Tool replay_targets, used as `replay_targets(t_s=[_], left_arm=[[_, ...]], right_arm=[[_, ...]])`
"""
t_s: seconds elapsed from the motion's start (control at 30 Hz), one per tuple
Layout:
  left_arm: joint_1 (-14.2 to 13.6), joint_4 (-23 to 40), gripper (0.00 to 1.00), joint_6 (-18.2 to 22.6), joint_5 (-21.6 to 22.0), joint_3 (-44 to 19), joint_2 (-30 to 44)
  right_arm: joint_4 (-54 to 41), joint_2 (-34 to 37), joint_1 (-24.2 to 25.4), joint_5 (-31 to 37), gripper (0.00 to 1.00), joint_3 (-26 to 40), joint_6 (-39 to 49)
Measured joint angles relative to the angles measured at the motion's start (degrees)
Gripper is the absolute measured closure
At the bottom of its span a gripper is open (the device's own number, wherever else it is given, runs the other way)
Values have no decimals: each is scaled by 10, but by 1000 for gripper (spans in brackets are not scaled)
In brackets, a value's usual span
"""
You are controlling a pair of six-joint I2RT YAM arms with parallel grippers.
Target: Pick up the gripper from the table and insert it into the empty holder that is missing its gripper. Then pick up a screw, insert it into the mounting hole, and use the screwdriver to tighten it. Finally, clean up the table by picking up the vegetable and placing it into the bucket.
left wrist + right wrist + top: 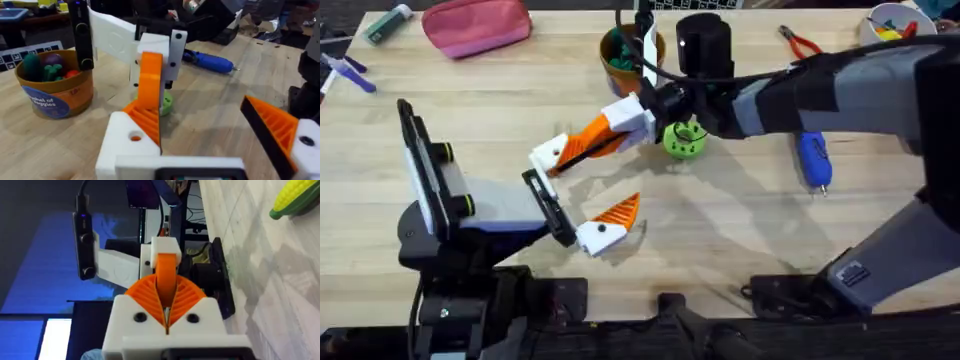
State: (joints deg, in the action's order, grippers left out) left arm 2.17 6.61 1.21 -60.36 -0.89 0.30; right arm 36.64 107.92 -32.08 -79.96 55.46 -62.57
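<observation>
The right gripper (pixel 588 143), clamped on the orange gripper (pixel 150 82), seats it into the holder (pixel 127 145), apparently not fully; next comes the screw.

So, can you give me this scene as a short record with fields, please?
right gripper: shut on the loose gripper
holder: on the left arm, the loose gripper meets it
left gripper: open
screwdriver: lying on the table, untouched
vegetable: lying on the table
bucket: upright, far side
</observation>
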Motion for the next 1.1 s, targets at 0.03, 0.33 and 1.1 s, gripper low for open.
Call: replay_targets(t_s=[0.03,0.33,1.1], left_arm=[[0,0,16,0,0,0,0],[0,0,15,0,0,0,0],[0,0,16,0,0,0,0]], right_arm=[[0,0,0,0,992,0,0],[1,0,0,2,992,0,0],[73,0,0,13,992,-21,-43]])
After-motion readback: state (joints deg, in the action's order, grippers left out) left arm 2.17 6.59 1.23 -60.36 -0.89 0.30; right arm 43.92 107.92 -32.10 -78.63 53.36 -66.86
